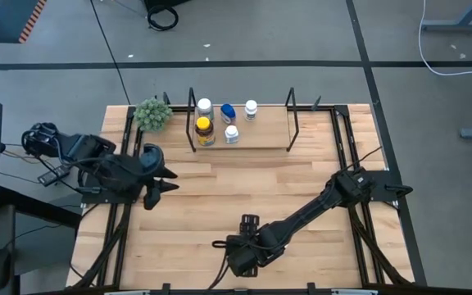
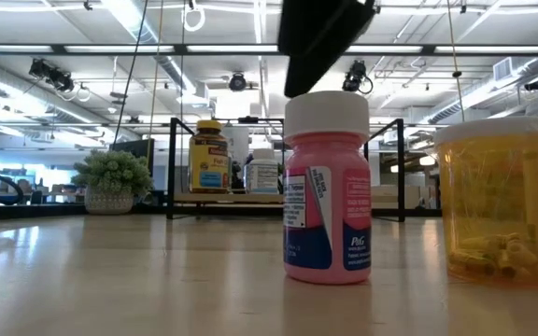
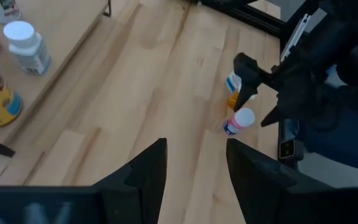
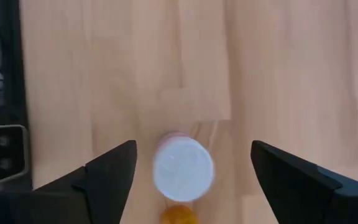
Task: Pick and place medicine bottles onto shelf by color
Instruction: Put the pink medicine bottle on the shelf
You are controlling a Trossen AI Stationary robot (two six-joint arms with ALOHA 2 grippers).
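Note:
A pink medicine bottle [image 2: 327,187] with a white cap [image 4: 183,167] stands upright on the tabletop near the near edge. My right gripper [image 4: 192,149] hovers above it, open, with a finger on either side of the cap and clear of it; in the low view it [image 2: 320,37] is just over the cap. A clear amber bottle [image 2: 498,201] stands beside the pink one. The shelf [image 1: 260,141] at the far side bears an amber bottle with a yellow cap [image 1: 205,131], a blue one [image 1: 228,112] and three white ones. My left gripper [image 3: 194,168] waits open at the table's left [image 1: 158,176].
A green plant ball [image 1: 152,115] sits left of the shelf. Black wire uprights [image 1: 292,119] stand at the shelf's ends. Black rails [image 1: 347,143] run along both table sides. A further small bottle [image 3: 232,81] stands by the pink one. Bare wood lies mid-table [image 1: 244,188].

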